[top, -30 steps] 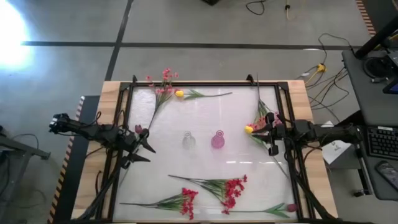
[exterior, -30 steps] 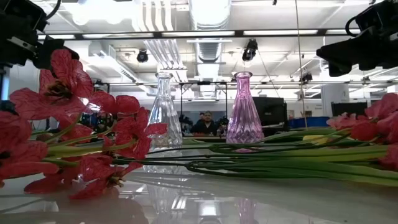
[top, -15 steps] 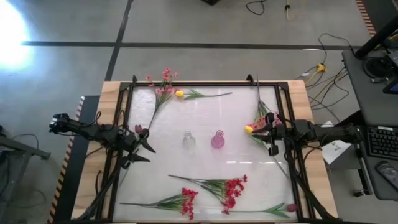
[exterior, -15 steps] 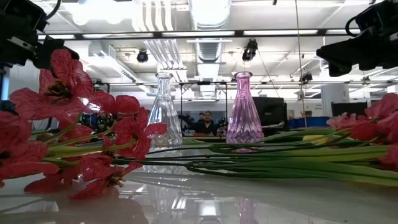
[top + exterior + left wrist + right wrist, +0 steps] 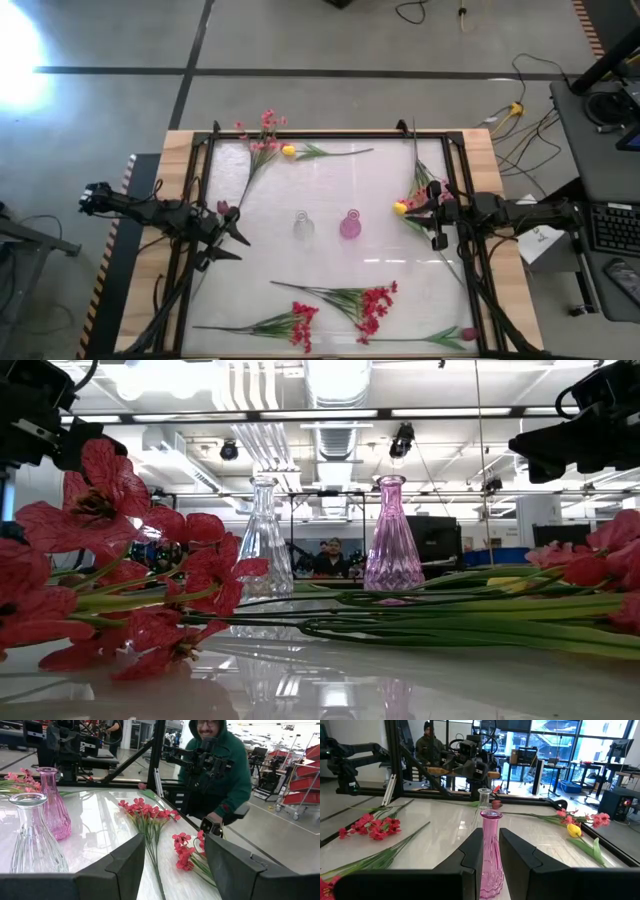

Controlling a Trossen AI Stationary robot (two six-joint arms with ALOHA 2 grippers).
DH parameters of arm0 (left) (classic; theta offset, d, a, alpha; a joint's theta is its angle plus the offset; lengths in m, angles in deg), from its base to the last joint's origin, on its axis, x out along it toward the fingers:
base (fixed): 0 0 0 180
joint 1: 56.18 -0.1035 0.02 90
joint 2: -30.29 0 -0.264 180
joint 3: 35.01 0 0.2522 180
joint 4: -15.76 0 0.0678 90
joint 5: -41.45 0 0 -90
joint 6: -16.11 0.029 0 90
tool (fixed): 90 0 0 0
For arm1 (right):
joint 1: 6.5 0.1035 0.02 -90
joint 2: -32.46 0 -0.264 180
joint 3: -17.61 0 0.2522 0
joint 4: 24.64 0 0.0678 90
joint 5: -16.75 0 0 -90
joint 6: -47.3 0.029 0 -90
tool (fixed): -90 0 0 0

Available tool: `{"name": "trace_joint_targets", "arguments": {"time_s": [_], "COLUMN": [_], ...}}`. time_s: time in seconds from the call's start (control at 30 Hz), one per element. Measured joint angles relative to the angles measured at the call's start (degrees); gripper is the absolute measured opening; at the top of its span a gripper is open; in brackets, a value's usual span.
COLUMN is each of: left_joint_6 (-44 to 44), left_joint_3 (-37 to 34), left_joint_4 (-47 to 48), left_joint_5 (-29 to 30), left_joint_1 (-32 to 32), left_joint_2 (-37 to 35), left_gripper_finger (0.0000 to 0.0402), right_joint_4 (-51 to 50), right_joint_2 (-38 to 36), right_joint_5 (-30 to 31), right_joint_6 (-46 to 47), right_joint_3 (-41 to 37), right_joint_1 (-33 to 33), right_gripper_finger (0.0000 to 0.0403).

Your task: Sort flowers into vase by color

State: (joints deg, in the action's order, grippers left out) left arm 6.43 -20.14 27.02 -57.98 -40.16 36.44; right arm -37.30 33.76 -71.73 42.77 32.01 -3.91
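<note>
The flowers lie scattered around the white table [image 5: 330, 180] in the high view: a pink spray [image 5: 262, 135] and a yellow bloom [image 5: 288, 151] at the upper left of the tabletop, a pink and yellow cluster [image 5: 415, 195] at the right edge, and two red sprays [image 5: 375, 305] along the bottom. At the centre stand two vases just beside each other — a clear vase [image 5: 302, 224] and a pink vase [image 5: 350, 223] — and both appear to hold nothing.

The left gripper [image 5: 232, 238] is held above the left side of the table with its fingers about half open and nothing between them; in the left wrist view the red sprays show past its fingers. The right gripper [image 5: 437, 222] is poised at the right edge, just beside the pink and yellow cluster, its fingers drawn nearly together; nothing is seen to be held. A person in a green hoodie [image 5: 220, 775] is seen beyond the table in the left wrist view.

No stem has yet been vased, so the step in hand is judged to be a first pick. A stem would best be pinched low on the bare green part — not at the blossoms — so that the head hangs clear. The sprays overlap, so a single stem should be singled out first. The narrow vase necks call for the stem end to be centred and lowered upright, lest a light vase be tipped.
</note>
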Motion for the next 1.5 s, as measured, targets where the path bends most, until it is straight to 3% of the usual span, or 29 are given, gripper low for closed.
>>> {"name": "trace_joint_targets", "arguments": {"time_s": [0.9, 0.97, 1.07, 1.17, 1.23, 1.37, 1.5], "left_joint_6": [0.0, -0.02, 0.0, 0.0, 0.0, 0.0, 0.0], "left_joint_3": [0.02, 0.0, 0.01, 0.01, 0.0, 0.0, 0.0], "left_joint_4": [0.0, 0.0, 0.0, 0.0, 0.0, 0.0, -0.02], "left_joint_5": [0.0, 0.0, 0.0, 0.0, 0.0, 0.02, 0.02], "left_joint_1": [0.0, 0.0, 0.01, 0.01, 0.0, 0.01, 0.0], "left_joint_2": [-0.01, 0.0, -0.01, 0.0, 0.0, 0.0, -0.02], "left_gripper_finger": [0.0194, 0.0194, 0.0194, 0.0194, 0.0194, 0.0194, 0.0194], "right_joint_4": [0.01, 0.0, -0.07, 0.58, 0.7, -0.98, -8.94], "right_joint_2": [0.0, 0.0, 0.0, 0.02, 0.14, 3.78, 10.95], "right_joint_5": [0.0, -0.42, -1.62, 2.85, 4.87, 0.4, 3.55], "right_joint_6": [0.29, 7.39, 28.79, 41.41, 43.09, 41.4, 44.27], "right_joint_3": [-0.01, -0.02, -0.01, -0.02, -0.02, 0.66, 6.97], "right_joint_1": [0.02, 0.14, 0.17, 0.13, 0.06, 0.81, 1.93], "right_gripper_finger": [0.0054, 0.0054, 0.0054, 0.0054, 0.0054, 0.0054, 0.0054]}}
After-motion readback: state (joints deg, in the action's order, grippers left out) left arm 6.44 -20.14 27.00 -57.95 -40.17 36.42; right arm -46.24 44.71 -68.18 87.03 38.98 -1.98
